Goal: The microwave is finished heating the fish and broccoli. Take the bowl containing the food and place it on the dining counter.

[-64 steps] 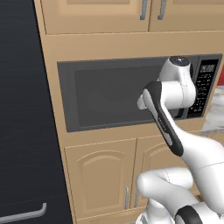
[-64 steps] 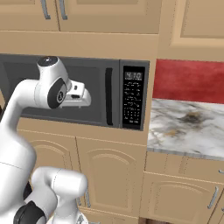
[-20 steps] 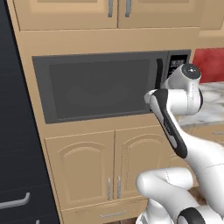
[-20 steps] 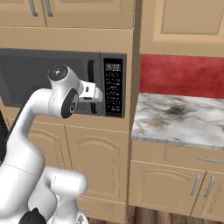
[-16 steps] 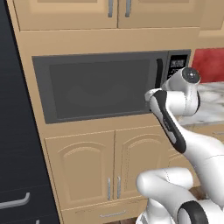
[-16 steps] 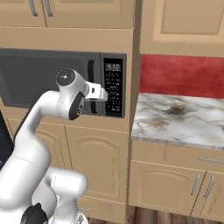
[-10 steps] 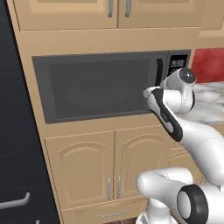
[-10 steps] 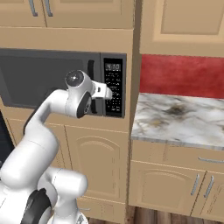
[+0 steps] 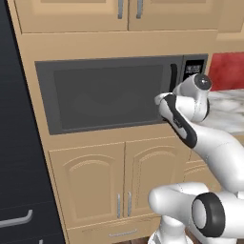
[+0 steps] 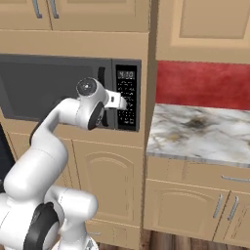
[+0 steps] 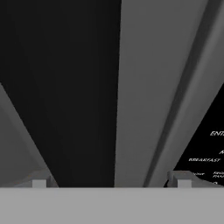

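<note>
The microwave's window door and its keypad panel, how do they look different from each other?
The window door is wide, dark grey and tinted, with nothing printed on it; the keypad panel is narrow, upright and black, covered in small white button labels beneath a small display. The door takes up most of the microwave front; the panel is a strip at its right end. Both sit flush, closed.

- Tan upper cabinet doors (image 9: 128,14) with slim metal handles run along the top.
- A pair of arched lower cabinet doors (image 9: 124,183) in tan wood stands below.
- A tall black appliance (image 9: 19,157) stands at the left, with a curved handle low down.
- A red backsplash (image 10: 202,85) rises behind a marble surface (image 10: 200,134).
- Wood floor (image 10: 166,241) shows at the bottom.
</note>
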### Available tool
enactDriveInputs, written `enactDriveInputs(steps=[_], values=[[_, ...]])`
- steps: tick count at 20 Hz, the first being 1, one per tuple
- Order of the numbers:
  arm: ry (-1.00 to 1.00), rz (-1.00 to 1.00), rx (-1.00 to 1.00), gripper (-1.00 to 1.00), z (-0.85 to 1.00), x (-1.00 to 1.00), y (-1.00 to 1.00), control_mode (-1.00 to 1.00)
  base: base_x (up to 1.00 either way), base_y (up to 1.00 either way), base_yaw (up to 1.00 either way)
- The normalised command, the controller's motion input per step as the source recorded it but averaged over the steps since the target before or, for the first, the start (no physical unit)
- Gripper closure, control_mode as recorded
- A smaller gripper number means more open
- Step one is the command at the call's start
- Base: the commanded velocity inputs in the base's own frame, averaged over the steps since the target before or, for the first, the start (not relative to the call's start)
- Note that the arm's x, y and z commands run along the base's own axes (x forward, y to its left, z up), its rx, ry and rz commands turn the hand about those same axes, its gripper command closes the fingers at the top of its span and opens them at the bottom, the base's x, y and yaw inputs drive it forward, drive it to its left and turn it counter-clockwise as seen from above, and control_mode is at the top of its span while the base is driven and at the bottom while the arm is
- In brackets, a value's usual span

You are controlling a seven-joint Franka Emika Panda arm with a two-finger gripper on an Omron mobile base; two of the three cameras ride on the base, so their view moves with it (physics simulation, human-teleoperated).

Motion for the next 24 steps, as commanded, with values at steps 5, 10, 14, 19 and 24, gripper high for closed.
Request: enactDriveInputs(steps=[5,10,14,19,24], values=[[-0.10,0.00,0.00,-1.00,-0.31,0.29,0.04,-1.00,0.00,0.00,0.00],[-0.33,0.00,0.00,-1.00,-0.18,-0.01,0.00,-1.00,0.00,0.00,0.00],[-0.21,0.00,0.00,-1.00,0.00,0.01,0.00,-1.00,0.00,0.00,0.00],[0.00,0.00,0.00,-1.00,0.00,0.30,0.00,-1.00,0.00,0.00,0.00],[0.00,0.00,0.00,1.00,0.00,0.41,0.00,-1.00,0.00,0.00,0.00]])
